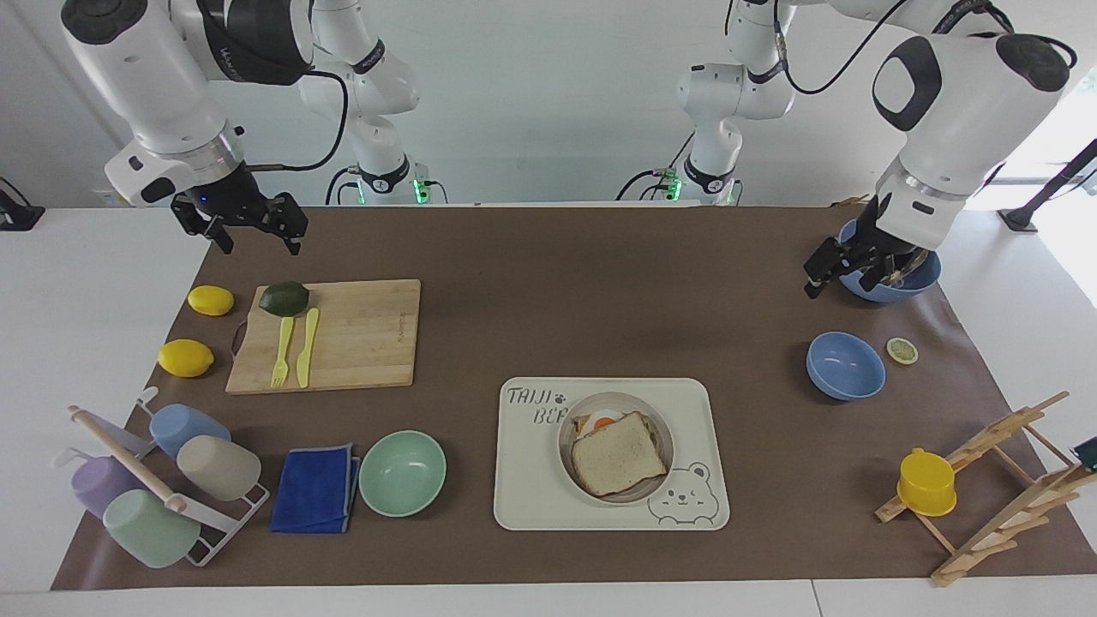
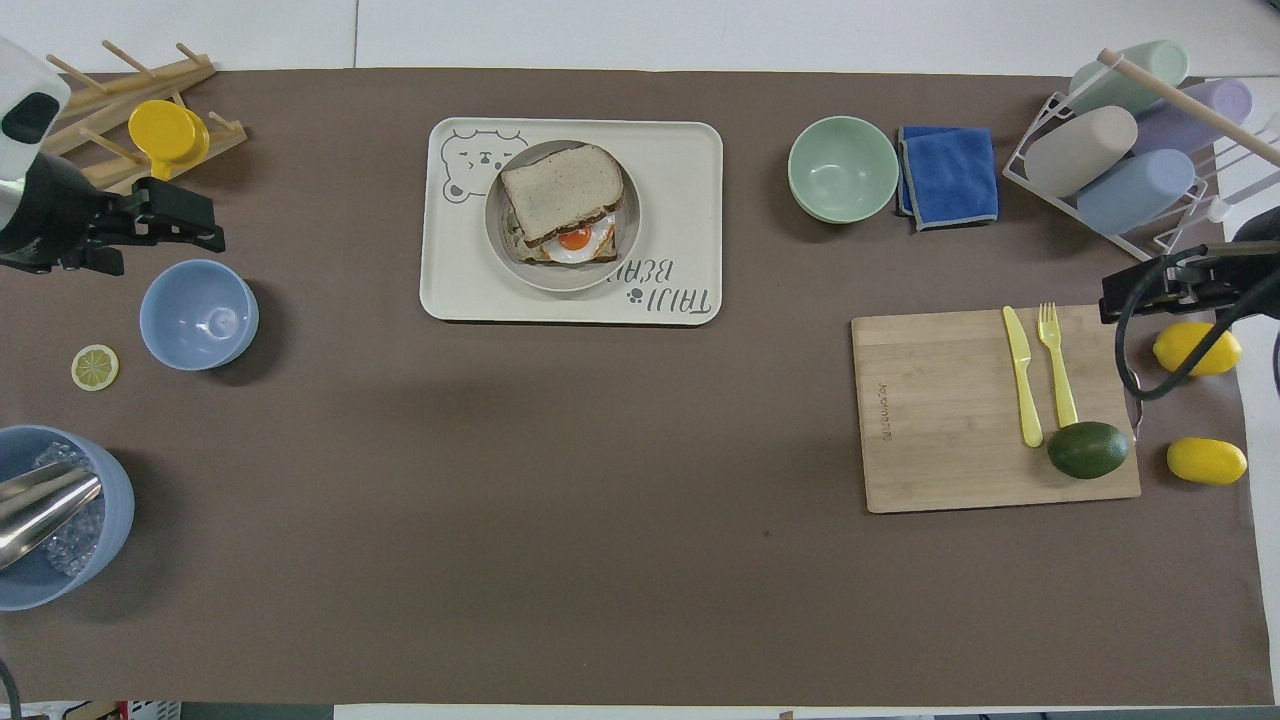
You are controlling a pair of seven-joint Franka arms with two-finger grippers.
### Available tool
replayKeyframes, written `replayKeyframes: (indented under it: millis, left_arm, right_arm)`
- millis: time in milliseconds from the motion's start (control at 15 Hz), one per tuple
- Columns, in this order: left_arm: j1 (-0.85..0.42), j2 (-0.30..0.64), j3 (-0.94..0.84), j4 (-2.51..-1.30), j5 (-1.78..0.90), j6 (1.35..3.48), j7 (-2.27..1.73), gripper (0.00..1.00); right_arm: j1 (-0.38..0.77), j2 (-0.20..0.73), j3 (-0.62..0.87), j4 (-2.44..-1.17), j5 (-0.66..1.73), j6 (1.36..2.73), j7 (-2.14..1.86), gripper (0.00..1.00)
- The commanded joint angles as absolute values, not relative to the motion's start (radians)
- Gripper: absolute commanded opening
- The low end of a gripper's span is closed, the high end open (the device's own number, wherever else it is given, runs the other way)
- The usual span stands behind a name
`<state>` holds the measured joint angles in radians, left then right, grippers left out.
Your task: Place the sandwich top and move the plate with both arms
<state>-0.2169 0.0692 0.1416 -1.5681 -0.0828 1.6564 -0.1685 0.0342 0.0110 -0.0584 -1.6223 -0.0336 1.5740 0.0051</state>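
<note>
Two arms stand clear of the work. Sandwich top [image 1: 619,452] lies on the egg toast [image 1: 600,422] in the plate [image 1: 570,454], which sits on the bear tray [image 1: 531,497], well away from both pincers. Left gripper [image 1: 844,272] hangs over the mat by the small blue bowl [image 1: 891,287] at its own end, jaws spread wide, holding nothing. Right gripper [image 1: 254,227] waits over the mat's corner near the cutting board [image 1: 360,334], likewise wide and empty. Judgement: bread placed; plate move outstanding; left gripper lies somewhat nearer the plate
</note>
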Motion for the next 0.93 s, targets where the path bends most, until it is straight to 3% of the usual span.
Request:
replayKeyframes:
  millis: [0, 267, 467, 867]
  left_arm:
    - [-0.215, -0.020, 0.129, -1.666, -0.046, 1.628, -0.134, 1.00]
    - [-0.068, -0.080, -0.018, -1.797, -0.043, 1.664, -0.124, 1.00]
    - [-0.038, -0.086, -0.041, -1.856, -0.043, 1.744, -0.089, 1.00]
    - [-0.038, 0.020, -0.048, -1.579, -0.044, 1.490, -0.107, 1.00]
  right_arm:
    - [0.026, -0.008, -0.060, -1.640, -0.005, 1.571, -0.021, 1.00]
    - [0.026, -0.008, -0.060, -1.640, -0.005, 1.571, -0.021, 1.00]
    - [0.026, -0.008, -0.060, -1.640, -0.005, 1.571, -0.021, 1.00]
    - [0.026, -0.008, -0.060, -1.640, -0.005, 1.571, -0.021, 1.00]
